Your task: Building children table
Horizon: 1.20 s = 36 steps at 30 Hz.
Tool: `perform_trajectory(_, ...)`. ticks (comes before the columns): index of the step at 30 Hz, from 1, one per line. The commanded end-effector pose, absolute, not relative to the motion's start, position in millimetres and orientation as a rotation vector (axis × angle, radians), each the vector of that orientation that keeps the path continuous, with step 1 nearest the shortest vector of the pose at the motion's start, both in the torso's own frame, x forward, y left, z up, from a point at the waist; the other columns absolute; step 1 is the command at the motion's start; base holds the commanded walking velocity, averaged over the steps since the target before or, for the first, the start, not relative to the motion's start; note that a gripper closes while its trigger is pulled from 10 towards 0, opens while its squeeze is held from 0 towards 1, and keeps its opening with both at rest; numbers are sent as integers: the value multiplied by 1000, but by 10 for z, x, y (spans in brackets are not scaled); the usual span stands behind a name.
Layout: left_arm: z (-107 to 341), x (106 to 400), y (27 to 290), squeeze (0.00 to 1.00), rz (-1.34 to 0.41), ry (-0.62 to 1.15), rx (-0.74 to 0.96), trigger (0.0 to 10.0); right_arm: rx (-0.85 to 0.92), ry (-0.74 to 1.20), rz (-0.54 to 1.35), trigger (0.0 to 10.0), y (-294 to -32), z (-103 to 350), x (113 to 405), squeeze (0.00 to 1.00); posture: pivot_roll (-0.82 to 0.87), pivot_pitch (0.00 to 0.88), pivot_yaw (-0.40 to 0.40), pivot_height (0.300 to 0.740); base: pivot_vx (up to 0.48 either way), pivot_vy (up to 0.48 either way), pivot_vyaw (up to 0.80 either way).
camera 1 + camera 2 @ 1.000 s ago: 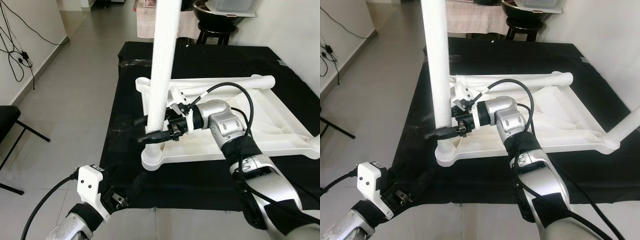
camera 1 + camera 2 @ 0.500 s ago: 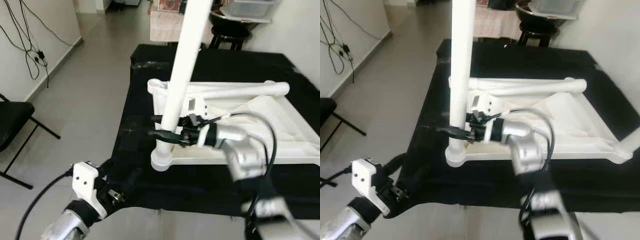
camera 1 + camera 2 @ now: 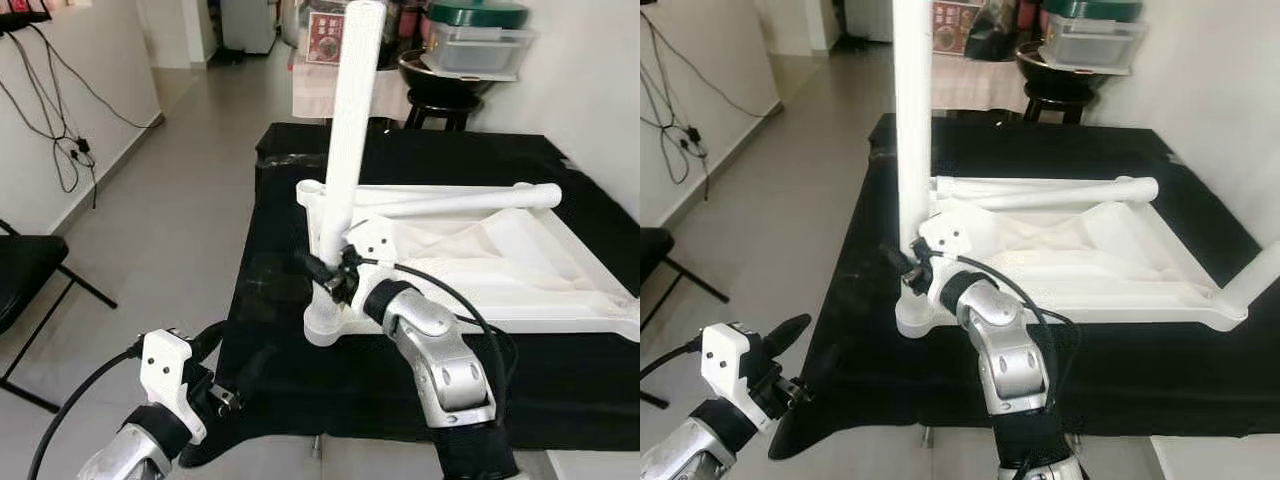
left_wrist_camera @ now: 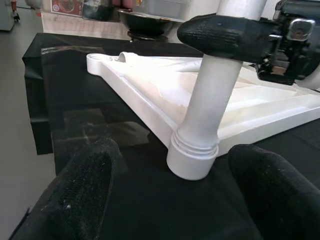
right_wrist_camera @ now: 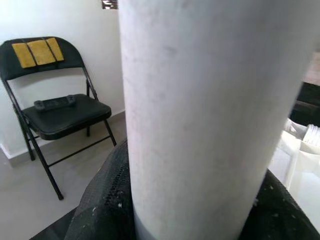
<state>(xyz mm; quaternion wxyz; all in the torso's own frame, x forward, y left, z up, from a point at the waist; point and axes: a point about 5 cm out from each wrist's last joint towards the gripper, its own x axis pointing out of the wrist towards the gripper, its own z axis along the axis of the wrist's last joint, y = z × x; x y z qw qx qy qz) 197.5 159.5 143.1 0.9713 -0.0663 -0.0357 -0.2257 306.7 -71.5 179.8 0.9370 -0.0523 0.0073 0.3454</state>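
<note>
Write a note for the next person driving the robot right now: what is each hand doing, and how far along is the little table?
Right gripper: jaws shut around the upright white leg, low down near its socket.
Left gripper: jaws open, holding nothing, low at the near edge of the black-covered table, facing the leg's base.
White tabletop: upside down on the black cover. The held leg stands in the near-left corner socket. Another leg sticks up at the near-right corner.
A white tube lies along the tabletop's far side.
Left: check that the held leg is fully seated, then fit the remaining legs.

Table leg [image 3: 912, 120] top beyond frame
</note>
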Motion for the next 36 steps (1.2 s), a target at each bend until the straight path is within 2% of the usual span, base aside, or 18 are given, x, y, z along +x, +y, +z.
perform_trajectory(1,1408,1997,1597,0,-449,-67,-133,10000,-106,196,786,10000,-683,1497,3022,1000,-72,80,-74,740,0,0,0)
perform_trajectory(3,1408,1997,1597,0,-449,-67,-133,10000,-106,196,786,10000,-683,1497,3022,1000,-72,80,-74,740,0,0,0)
perform_trajectory(4,1408,2001,1593,0,-452,-67,-135,10000,-87,168,845,10000,-637,1565,3018,1000,-72,80,-74,740,0,0,0)
perform_trajectory(5,1406,2004,1585,0,-457,-65,-137,10000,-87,96,1006,10000,-574,1716,2983,1000,-72,79,-77,740,0,0,0)
perform_trajectory(7,1406,2004,1585,0,-457,-65,-137,10000,-87,96,1006,10000,-574,1716,2983,1000,-72,79,-77,740,0,0,0)
perform_trajectory(9,1403,2004,1574,0,-462,-65,-141,10000,-132,-5,1250,10000,-566,1922,2939,1000,-69,79,-82,740,0,0,0)
perform_trajectory(10,1403,2004,1574,0,-462,-65,-141,10000,-132,-5,1250,10000,-566,1922,2939,1000,-69,79,-82,740,0,0,0)
perform_trajectory(11,1404,2001,1566,0,-462,-66,-143,10000,-183,-20,1366,10000,-612,1972,2951,1000,-62,82,-89,740,0,0,0)
perform_trajectory(13,1405,1998,1561,0,-462,-67,-144,10000,-215,-18,1423,10000,-653,1989,2969,1000,-62,82,-89,740,0,0,0)
perform_trajectory(14,1407,1983,1541,0,-459,-70,-147,10000,-253,6,1506,10000,-738,2040,3099,0,-51,85,-96,740,0,0,0)
perform_trajectory(19,1406,1952,1499,0,-462,-67,-154,10000,-295,4,1513,10000,-771,2191,3348,0,-39,91,-101,740,0,0,0)
perform_trajectory(22,1403,1940,1487,0,-464,-66,-156,10000,-286,7,1518,10000,-774,2235,3398,0,-36,92,-100,740,0,0,0)
perform_trajectory(23,1397,1928,1471,0,-467,-62,-160,10000,-280,0,1542,0,-781,2291,3448,0,-35,91,-101,740,0,0,0)
perform_trajectory(28,1390,1917,1455,0,-470,-59,-164,10000,-275,-2,1580,0,-810,2298,3467,0,-33,90,-105,740,0,0,0)
perform_trajectory(34,1382,1907,1441,0,-471,-56,-168,10000,-254,44,1634,0,-956,2180,3427,0,-43,85,-99,740,0,0,0)
perform_trajectory(36,1375,1905,1445,0,-474,-54,-170,10000,-239,62,1609,0,-1096,2087,3359,0,-50,77,-97,740,0,0,0)
